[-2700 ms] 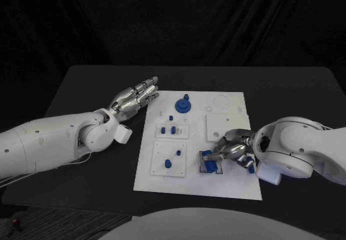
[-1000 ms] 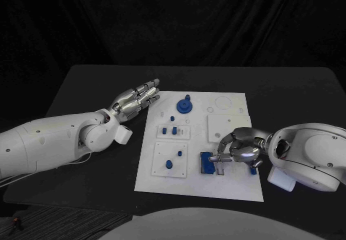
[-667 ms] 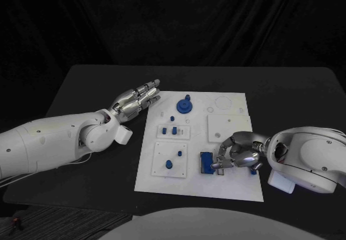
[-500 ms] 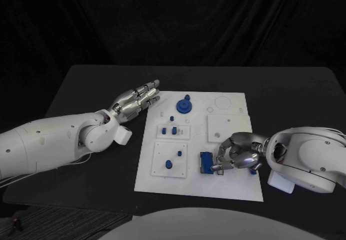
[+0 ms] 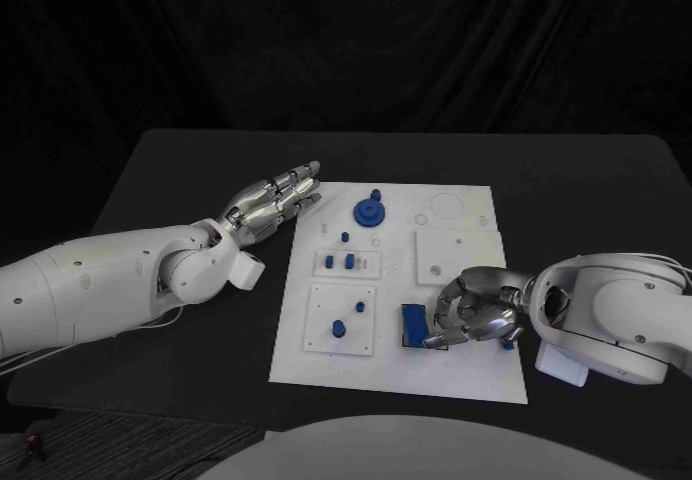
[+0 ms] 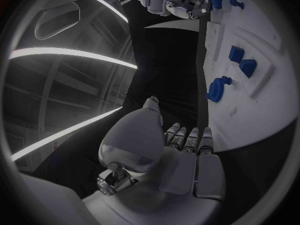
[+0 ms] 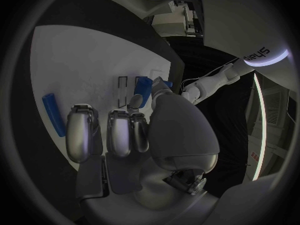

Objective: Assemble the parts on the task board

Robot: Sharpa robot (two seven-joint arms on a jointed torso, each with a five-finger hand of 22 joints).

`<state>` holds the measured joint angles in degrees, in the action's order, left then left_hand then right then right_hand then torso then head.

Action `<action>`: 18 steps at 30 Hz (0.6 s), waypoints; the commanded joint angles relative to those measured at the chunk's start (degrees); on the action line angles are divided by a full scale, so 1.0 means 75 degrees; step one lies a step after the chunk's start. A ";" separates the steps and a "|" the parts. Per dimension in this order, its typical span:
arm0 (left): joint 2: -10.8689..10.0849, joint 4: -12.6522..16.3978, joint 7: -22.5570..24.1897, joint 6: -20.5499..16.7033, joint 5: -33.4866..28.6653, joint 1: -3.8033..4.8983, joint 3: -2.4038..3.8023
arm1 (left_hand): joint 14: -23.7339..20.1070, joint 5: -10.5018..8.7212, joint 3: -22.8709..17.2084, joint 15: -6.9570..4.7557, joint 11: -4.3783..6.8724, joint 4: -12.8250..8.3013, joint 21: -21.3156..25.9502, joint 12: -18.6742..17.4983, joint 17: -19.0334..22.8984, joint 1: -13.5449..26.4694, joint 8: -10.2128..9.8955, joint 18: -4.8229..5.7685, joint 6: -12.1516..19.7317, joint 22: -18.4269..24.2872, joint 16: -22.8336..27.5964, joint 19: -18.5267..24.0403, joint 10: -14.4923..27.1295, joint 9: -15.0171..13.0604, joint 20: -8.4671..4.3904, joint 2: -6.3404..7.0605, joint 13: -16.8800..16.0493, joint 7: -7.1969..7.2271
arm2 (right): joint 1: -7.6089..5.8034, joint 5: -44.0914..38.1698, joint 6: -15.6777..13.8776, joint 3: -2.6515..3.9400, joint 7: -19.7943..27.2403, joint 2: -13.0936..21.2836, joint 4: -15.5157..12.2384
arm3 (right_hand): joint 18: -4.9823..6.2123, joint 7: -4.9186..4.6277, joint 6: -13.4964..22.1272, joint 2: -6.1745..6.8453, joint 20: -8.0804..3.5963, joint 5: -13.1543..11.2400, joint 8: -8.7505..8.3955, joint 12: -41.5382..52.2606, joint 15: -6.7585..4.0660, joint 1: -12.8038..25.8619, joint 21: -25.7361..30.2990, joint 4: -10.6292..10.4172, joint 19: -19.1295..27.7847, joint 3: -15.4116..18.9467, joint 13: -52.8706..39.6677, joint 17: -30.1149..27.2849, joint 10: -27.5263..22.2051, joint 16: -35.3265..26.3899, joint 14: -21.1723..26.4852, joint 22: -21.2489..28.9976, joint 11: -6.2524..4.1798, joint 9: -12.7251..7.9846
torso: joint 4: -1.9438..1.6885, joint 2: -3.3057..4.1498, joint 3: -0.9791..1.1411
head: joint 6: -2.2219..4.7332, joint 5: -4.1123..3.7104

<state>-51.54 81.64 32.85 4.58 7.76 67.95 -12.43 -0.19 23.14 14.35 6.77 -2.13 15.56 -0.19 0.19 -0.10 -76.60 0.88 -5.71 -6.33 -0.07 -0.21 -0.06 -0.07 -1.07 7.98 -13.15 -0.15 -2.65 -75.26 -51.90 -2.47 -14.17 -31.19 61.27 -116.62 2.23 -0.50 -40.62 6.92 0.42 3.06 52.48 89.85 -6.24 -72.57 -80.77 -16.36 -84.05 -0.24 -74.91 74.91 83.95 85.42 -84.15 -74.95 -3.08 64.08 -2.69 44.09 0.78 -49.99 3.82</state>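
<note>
My right silver hand (image 5: 476, 315) curls over the lower right of the white task board (image 5: 397, 375), hiding part of the long blue block (image 5: 413, 324) there; whether its fingers actually grip that block I cannot tell. A slim blue bar (image 7: 53, 115) lies loose beside it. My left silver hand (image 5: 271, 200) hovers flat, fingers spread, holding nothing, at the board's far left corner above the black worktop (image 5: 188, 160).

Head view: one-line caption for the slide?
Right robot hand works at a blue part on the task board; left robot hand open at the board's far-left corner.
</note>
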 commanded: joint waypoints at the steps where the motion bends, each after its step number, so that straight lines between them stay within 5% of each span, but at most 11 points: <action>1: 0.0014 0.0012 0.0056 0.0105 0.0013 -0.0010 0.0006 | 0.0025 0.0040 -0.0035 0.0057 -0.0037 -0.0023 0.0025 0.0028 0.0013 -0.0075 0.0044 0.0056 -0.0008 0.0009 0.0028 0.0008 -0.0007 -0.0009 0.0060 -0.0013 -0.0002 -0.0043 | 0.0025 -0.0065 0.0090 -0.0001 -0.0259 -0.0030 0.0020 | -0.0016 0.0017 -0.0032 -0.0115 -0.0067 -0.0017 0.0034 0.0020 -0.0051 -0.0037 -0.0045 0.0013 -0.0295 -0.0040 -0.2012 0.0482 0.0807 -0.0014 -0.0509 -0.1637 -0.0047 0.0012 | 0.0001 0.0004 0.0001 | -0.0001 0.0012; 8: 0.0005 0.0030 0.0103 0.0084 0.0013 -0.0011 0.0006 | 0.0025 0.0066 -0.0017 0.0046 0.0002 -0.0038 0.0025 0.0019 0.0013 -0.0084 0.0049 0.0052 -0.0034 0.0009 0.0028 0.0008 -0.0002 -0.0013 0.0061 0.0036 0.0002 -0.0070 | 0.0035 -0.0065 -0.0073 -0.0001 -0.0442 -0.0118 0.0076 | -0.0025 0.0024 -0.0105 -0.0454 -0.0074 -0.0005 0.0040 0.0020 -0.0057 -0.0009 -0.0086 0.0032 -0.0315 -0.0055 -0.2012 0.0444 0.0807 -0.0027 -0.0507 -0.1649 -0.0053 0.0006 | 0.0001 0.0010 -0.0002 | -0.0001 0.0008; 18: 0.0034 0.0015 0.0133 0.0101 0.0013 -0.0015 0.0006 | 0.0025 0.0096 -0.0033 -0.0003 0.0009 -0.0041 0.0025 0.0011 0.0013 -0.0097 0.0050 0.0013 -0.0038 0.0009 0.0028 0.0008 0.0001 -0.0012 0.0063 0.0016 0.0005 -0.0086 | 0.0103 -0.0066 -0.0138 -0.0001 -0.0523 -0.0179 0.0093 | -0.0015 0.0028 -0.0132 -0.0628 -0.0077 0.0012 0.0037 0.0020 -0.0061 -0.0063 -0.0046 0.0096 -0.0300 -0.0072 -0.2012 0.0411 0.0807 -0.0040 -0.0502 -0.1635 -0.0057 0.0003 | 0.0003 0.0008 -0.0006 | -0.0001 0.0005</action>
<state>-51.40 81.70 32.83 4.63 7.77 67.91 -12.43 0.03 23.51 14.19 6.98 -2.13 15.40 -0.19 0.19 -0.05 -76.83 0.88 -5.72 -6.56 -0.08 -0.21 -0.06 -0.07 -1.11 7.98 -12.92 -0.16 -2.88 -74.69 -52.12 -2.80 -14.17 -33.57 59.97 -115.88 2.23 -0.30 -41.25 2.68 0.21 3.06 52.47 89.85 -6.41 -73.14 -81.22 -15.88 -83.84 -0.72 -74.90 74.91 83.94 85.42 -83.99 -74.93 -3.07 64.07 -2.68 44.17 0.73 -49.99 3.89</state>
